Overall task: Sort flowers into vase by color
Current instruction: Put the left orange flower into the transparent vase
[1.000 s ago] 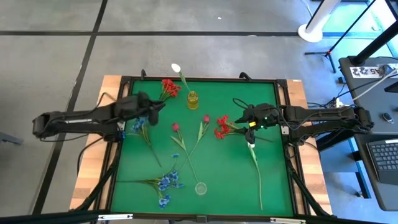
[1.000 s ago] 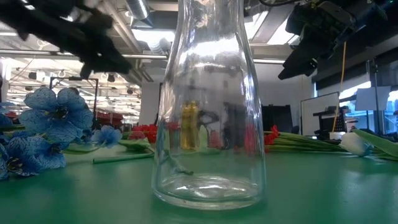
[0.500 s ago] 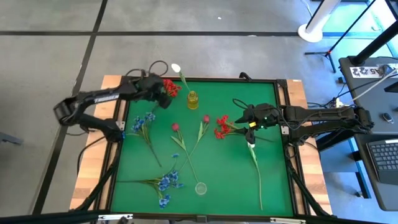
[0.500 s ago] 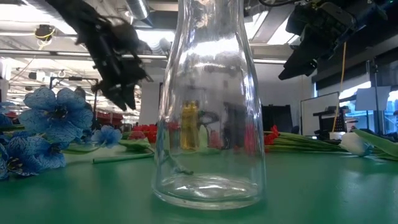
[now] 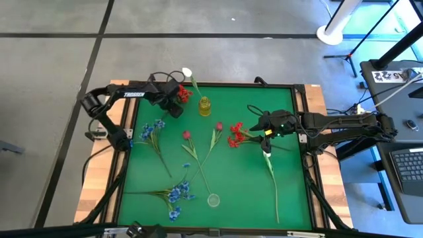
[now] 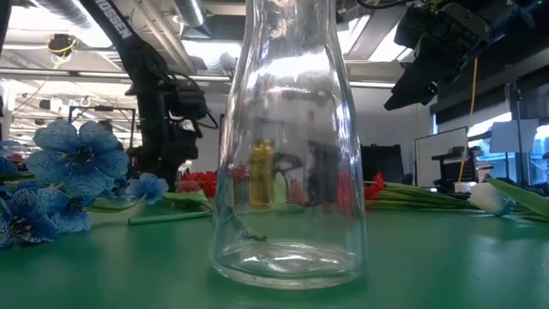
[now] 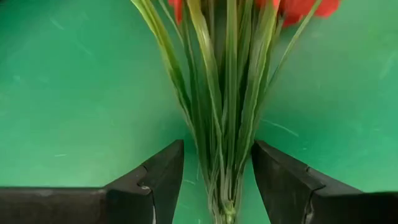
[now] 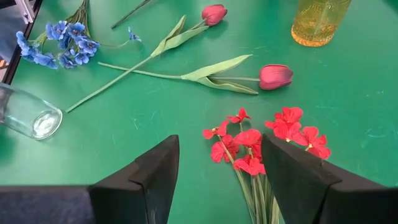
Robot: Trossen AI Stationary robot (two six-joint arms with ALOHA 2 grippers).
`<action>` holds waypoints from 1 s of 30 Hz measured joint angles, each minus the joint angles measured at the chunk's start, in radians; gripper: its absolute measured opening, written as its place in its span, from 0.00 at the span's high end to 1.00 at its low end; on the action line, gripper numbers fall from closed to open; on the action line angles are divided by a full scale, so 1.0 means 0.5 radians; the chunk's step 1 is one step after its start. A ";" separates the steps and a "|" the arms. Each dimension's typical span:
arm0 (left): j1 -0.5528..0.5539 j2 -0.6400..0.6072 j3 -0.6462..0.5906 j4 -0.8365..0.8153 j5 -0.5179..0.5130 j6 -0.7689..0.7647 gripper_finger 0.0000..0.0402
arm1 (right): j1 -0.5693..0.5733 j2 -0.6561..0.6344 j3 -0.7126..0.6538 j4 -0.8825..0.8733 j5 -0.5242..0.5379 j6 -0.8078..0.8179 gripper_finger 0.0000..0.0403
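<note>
A red cluster [image 5: 181, 92] lies on the green mat at the far left, its stem bundle [image 7: 221, 124] flat on the mat. My left gripper [image 5: 174, 104] is low over it and open, with one finger on each side of the stems [image 7: 217, 180], not touching them. My right gripper [image 5: 263, 125] is open and empty, held above a second red cluster [image 8: 261, 140] at the mat's right middle. Two red buds [image 5: 187, 135] [image 5: 219, 126], two blue clusters [image 5: 151, 130] [image 5: 177, 193] and a white bud [image 5: 267, 154] lie on the mat.
A yellow vase [image 5: 205, 106] stands just right of my left gripper. A clear glass vase [image 5: 213, 199] stands near the front edge and fills the low view [image 6: 287, 146]. Another white bud [image 5: 187, 73] stands in the yellow vase. The dark frame [image 5: 211, 84] borders the mat.
My left gripper has gone toward the table's far edge and come down to the red cluster at the far left. Its fingers now stand on either side of the stems.
</note>
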 joint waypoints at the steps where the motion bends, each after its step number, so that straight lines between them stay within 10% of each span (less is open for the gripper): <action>1: -0.002 0.018 0.005 0.004 -0.018 0.004 0.54 | 0.001 0.000 0.001 0.000 -0.001 0.001 0.44; 9: 0.006 0.071 0.007 0.013 -0.023 0.029 0.59 | 0.001 0.000 0.001 0.001 -0.002 0.015 0.44; 19: 0.007 0.079 0.007 0.025 -0.066 0.035 0.96 | 0.001 0.001 0.002 0.002 -0.003 0.015 0.44; 30: -0.005 -0.110 0.319 -0.326 -0.311 0.019 0.99 | 0.001 0.001 0.002 0.002 -0.005 0.015 0.44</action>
